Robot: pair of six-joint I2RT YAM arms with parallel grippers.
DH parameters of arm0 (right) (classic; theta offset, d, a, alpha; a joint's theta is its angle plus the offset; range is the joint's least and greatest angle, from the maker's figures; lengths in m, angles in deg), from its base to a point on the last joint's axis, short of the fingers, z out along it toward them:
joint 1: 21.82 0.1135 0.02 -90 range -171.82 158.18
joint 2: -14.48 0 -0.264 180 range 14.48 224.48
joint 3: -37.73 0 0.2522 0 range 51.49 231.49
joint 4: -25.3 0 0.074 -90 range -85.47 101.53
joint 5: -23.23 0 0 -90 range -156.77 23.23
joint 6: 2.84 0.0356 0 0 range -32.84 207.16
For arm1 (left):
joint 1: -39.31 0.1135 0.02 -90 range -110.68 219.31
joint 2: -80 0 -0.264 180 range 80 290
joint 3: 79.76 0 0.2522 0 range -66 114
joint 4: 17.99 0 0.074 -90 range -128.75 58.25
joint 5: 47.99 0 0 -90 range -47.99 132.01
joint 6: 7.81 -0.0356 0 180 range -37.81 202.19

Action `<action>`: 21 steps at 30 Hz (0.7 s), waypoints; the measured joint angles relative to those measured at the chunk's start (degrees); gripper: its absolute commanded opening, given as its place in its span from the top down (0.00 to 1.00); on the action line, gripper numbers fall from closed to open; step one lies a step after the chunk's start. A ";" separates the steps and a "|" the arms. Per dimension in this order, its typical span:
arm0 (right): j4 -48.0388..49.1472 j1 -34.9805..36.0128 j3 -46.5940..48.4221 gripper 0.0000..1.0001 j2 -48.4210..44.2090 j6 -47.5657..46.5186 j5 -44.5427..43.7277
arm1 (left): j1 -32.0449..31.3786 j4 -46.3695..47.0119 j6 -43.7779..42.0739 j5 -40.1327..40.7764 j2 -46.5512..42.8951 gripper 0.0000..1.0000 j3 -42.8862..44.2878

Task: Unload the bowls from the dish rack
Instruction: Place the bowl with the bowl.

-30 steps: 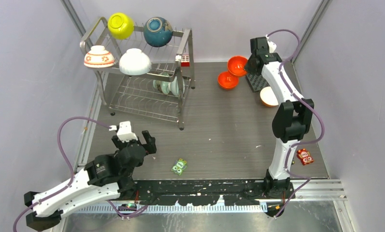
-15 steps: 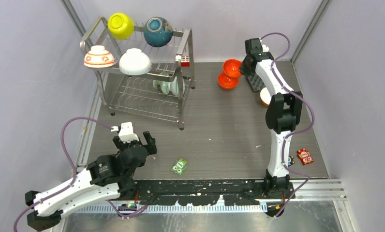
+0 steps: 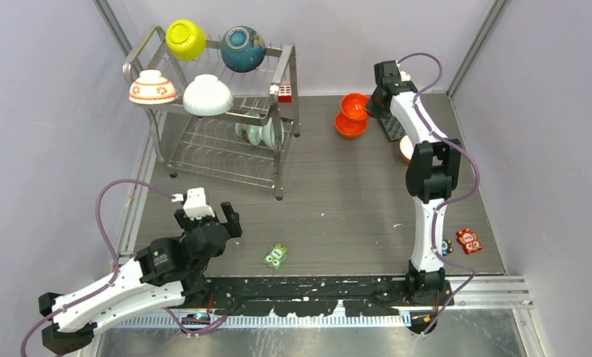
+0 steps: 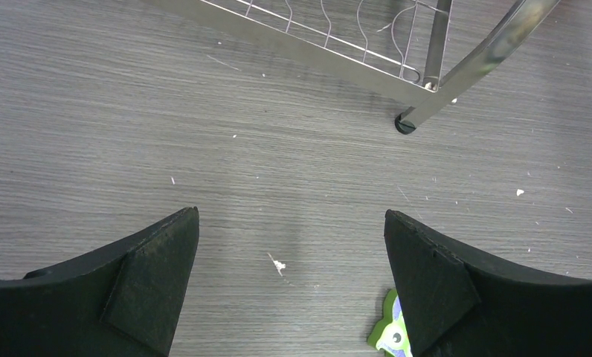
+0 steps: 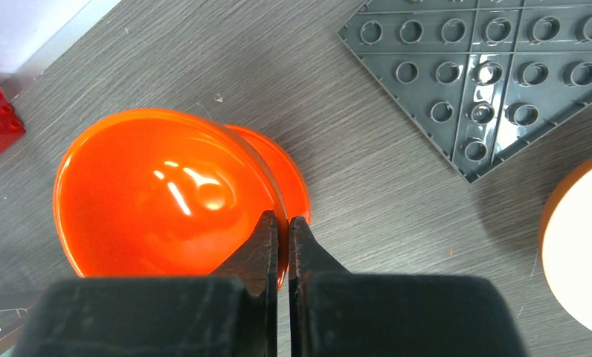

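The steel dish rack (image 3: 217, 111) stands at the back left. Its upper tier carries a yellow-green bowl (image 3: 185, 39), a teal bowl (image 3: 242, 48), a flowered white bowl (image 3: 152, 87) and a plain white bowl (image 3: 207, 94). Pale green bowls (image 3: 257, 132) stand on the lower tier. My right gripper (image 5: 282, 223) is shut on the rim of an orange bowl (image 5: 159, 193), held over a second orange bowl (image 5: 293, 178) on the table (image 3: 349, 125). At the front left, my left gripper (image 4: 290, 216) is open above bare table.
A grey studded baseplate (image 5: 486, 74) lies right of the orange bowls, with a white-inside bowl (image 5: 583, 245) beside it. A green toy tile (image 4: 386, 338) sits by my left gripper's right finger. The rack's front leg (image 4: 427, 111) is ahead. A red toy (image 3: 469, 240) lies front right.
My right arm has lowered the orange bowl a little and shifted it slightly, over the second orange bowl. The left arm has barely moved.
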 measured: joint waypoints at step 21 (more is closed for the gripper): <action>-1.73 1.57 0.59 0.99 3.91 -0.02 0.50 | 0.00 0.00 0.59 -0.07 0.66 0.04 0.00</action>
